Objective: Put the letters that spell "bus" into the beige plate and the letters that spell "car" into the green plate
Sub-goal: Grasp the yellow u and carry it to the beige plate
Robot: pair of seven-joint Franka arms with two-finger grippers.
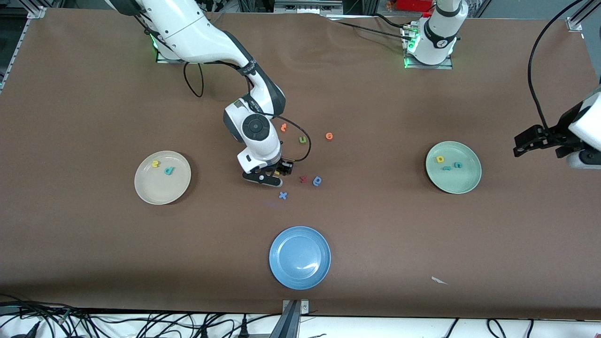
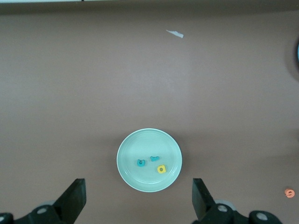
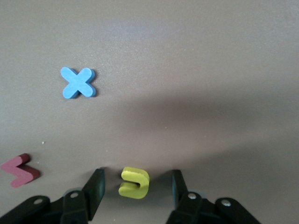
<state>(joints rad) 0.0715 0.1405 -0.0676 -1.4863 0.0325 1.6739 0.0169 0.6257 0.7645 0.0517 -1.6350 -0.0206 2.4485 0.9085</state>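
My right gripper (image 1: pixel 278 174) is down at the table's middle, open, its fingers (image 3: pixel 96 189) on either side of the yellow u (image 3: pixel 134 182) with a gap on each side. The u lies flat on the table. The beige plate (image 1: pixel 162 188), toward the right arm's end, holds a yellow s (image 1: pixel 156 164) and a teal b (image 1: pixel 169 171). The green plate (image 1: pixel 465 180), toward the left arm's end, holds a yellow a (image 1: pixel 440 159), a teal r (image 1: pixel 447 167) and a teal c (image 1: pixel 458 165). My left gripper (image 1: pixel 521 145) waits open and empty, above the table past the green plate (image 2: pixel 126 144).
Loose letters lie around the right gripper: a blue x (image 1: pixel 282 195), a dark red letter (image 1: pixel 303 179), a blue round letter (image 1: pixel 318 180), an olive u (image 1: pixel 303 139) and two orange letters (image 1: pixel 283 126) (image 1: pixel 329 136). A blue plate (image 1: pixel 299 257) sits nearest the front camera. A white scrap (image 1: pixel 439 280) lies nearby.
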